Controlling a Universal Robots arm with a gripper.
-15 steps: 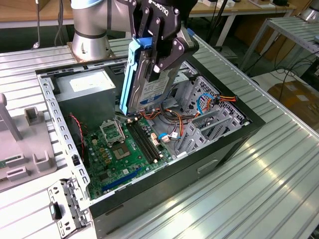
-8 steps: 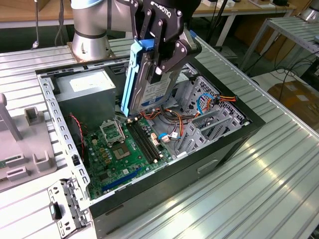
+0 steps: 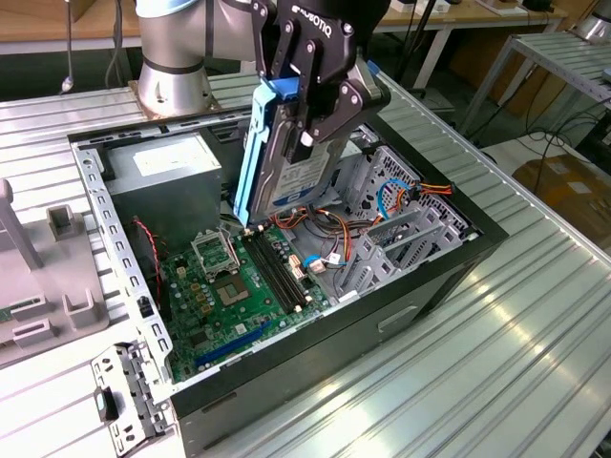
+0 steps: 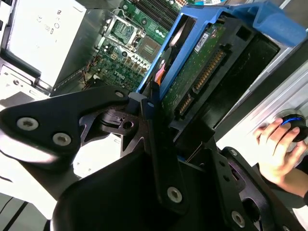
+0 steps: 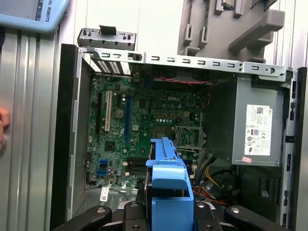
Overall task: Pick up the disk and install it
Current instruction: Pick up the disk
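1. Clamped shut on the disk with the gripper: one finger on each broad face, pinching the dark slab inside its light-blue carrier.
2. Hanging in the air, not resting on anything. Held on edge with the long side nearly upright and tipped a little, above the middle of the open computer case.
3. Sitting between the grey power supply on the exterior view's left and the metal drive cage on the exterior view's right, lower end well above the green motherboard and apart from it.
4. Probably carried edge-on like this to stay narrow, clear of the case walls and the loose orange and red cables near the cage.
5. Probably gripped across the flat faces because those give the widest, firmest seat, with the carrier's blue rails left free.
6. Seen end-on in the second wrist view: connector edge of the disk turned toward the camera, circuit board showing, blue frame around it.
7. Seen from above in the first wrist view: blue carrier over the board, case lying open on the ribbed metal surface.
8. Off to one side in the second wrist view, a person's hand resting on a small dark round object, well clear of the case.
9. Count, then: one disk, one gripper, one case, one power supply, one motherboard, one drive cage, one hand.
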